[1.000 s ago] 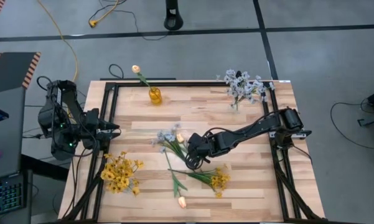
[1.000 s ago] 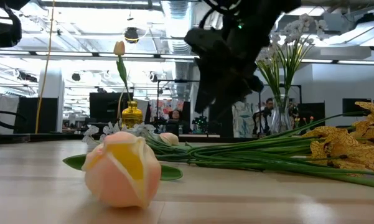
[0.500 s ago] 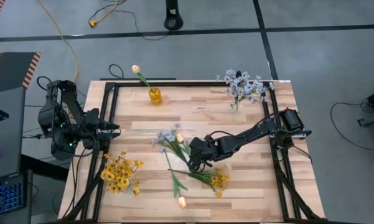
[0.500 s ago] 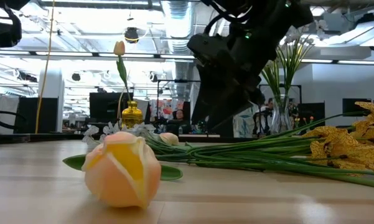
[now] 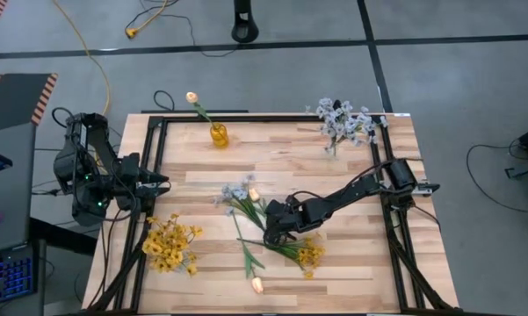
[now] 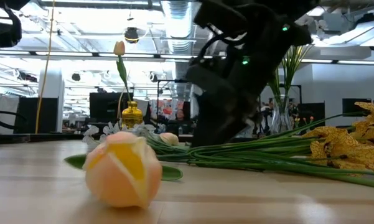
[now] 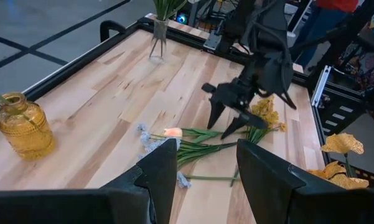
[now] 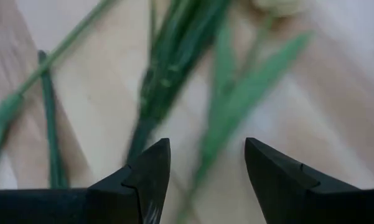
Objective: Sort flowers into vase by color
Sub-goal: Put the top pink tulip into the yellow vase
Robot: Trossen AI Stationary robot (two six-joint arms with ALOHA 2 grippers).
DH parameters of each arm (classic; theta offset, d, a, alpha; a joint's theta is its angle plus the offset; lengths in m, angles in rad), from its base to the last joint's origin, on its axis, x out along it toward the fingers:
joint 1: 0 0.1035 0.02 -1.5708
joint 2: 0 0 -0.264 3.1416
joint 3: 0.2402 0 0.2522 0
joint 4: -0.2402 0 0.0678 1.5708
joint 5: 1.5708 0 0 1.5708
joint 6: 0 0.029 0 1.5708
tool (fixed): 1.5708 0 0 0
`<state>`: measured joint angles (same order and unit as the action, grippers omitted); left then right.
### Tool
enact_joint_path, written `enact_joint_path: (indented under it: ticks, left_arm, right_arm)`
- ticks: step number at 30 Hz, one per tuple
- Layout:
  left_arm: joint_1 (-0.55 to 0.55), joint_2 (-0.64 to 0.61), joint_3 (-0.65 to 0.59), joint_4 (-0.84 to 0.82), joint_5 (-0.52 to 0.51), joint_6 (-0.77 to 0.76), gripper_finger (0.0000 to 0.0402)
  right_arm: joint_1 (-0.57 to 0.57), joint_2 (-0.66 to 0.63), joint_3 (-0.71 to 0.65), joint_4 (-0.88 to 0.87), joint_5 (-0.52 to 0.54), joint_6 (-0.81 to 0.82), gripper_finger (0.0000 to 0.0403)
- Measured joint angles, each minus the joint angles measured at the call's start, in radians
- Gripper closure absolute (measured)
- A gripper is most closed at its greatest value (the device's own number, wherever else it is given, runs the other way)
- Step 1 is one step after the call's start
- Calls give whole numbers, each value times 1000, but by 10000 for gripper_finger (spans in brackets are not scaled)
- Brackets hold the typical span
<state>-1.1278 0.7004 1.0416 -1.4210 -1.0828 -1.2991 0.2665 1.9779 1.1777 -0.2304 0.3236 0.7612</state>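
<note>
The loose flowers (image 5: pixel 268 230) lie crossed in a heap mid-surface: pale blue sprays (image 5: pixel 236 192), a yellow sprig (image 5: pixel 310 255), and a peach bud (image 6: pixel 122 168) nearest the front edge. We have our right hand (image 5: pixel 273 234) released and low over the green stems (image 8: pixel 168 74), fingers astride them — the picking step, we judge. Next we must settle on a single stem and close, or we risk lifting several colours at once. Our left hand (image 7: pixel 202 171) waits released at the surface's left edge. The amber vase (image 5: pixel 219 134) holds one peach bud, the clear vase (image 5: pixel 333 146) at the far right corner blue sprays — and a yellow bunch (image 5: pixel 169 245) stands front left.
</note>
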Motion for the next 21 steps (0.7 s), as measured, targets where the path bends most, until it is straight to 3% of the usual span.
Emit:
enact_joint_path:
  ticks: [6, 10, 21]
  left_arm:
    - [0, 14, 0, -2, -1, -4, 248]
    - [0, 29, 0, -2, 1, -3, 248]
    - [0, 67, 0, -1, 1, -4, 248]
  right_arm:
    - [0, 27, 3, -9, 35, -3, 169]
    - [0, 33, 6, -16, 39, -4, 190]
    - [-1, 35, 7, -15, 26, -9, 342]
